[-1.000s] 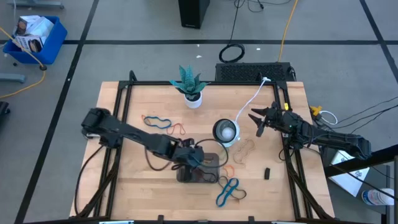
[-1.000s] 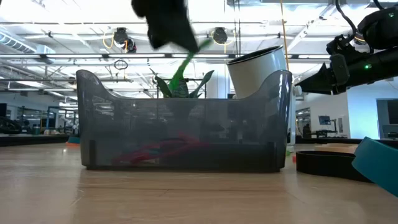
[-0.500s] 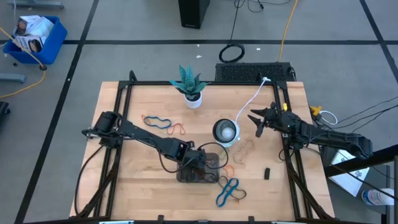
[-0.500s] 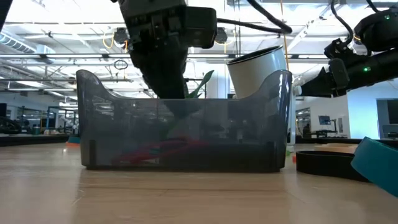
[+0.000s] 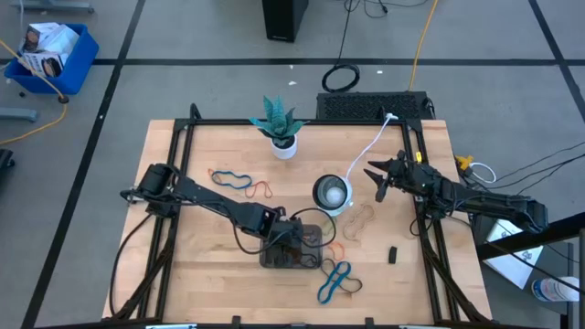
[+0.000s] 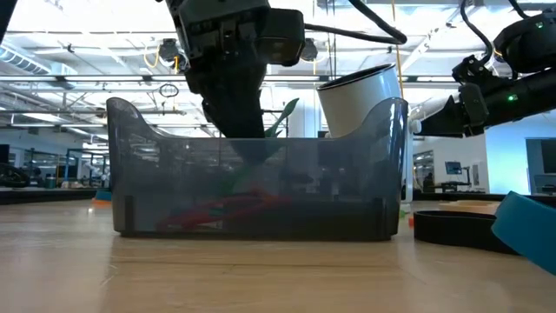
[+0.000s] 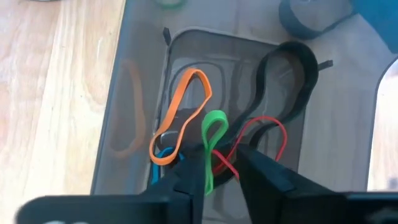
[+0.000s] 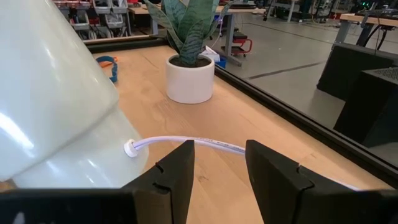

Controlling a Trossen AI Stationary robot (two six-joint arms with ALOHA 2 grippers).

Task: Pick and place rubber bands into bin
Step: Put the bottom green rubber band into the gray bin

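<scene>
The dark grey bin (image 5: 267, 260) stands at the table's near middle. My left gripper (image 5: 291, 239) reaches down into it, fingers apart (image 7: 222, 165), with a green rubber band (image 7: 214, 134) between them. Orange (image 7: 180, 118), black (image 7: 292, 81) and red (image 7: 261, 134) bands lie on the bin's floor. More bands lie on the table: blue (image 5: 228, 178), orange (image 5: 262, 191), tan (image 5: 361, 219), and blue ones (image 5: 336, 279) near the front. My right gripper (image 5: 377, 180) is open and empty at the right, beside the white cable (image 8: 186, 144). My left gripper points down into the bin with its fingers apart. The green band's near end (image 7: 209, 177) lies against the inner side of one finger (image 7: 194, 171); the other finger stands clear of it. The band's looped far end (image 7: 216, 118) lies down among the other bands on the bin floor.
A white lamp stands just beyond the bin, a potted plant (image 5: 279, 128) at the far edge. A small black object (image 5: 392, 254) lies at the right front. A black frame (image 5: 183, 146) rims the table.
My left gripper has gone down from above the bin's rim into the bin, carrying the green band, which hung free below the fingers and now reaches down to the bin floor. In the last half second it has kept nearly still.
</scene>
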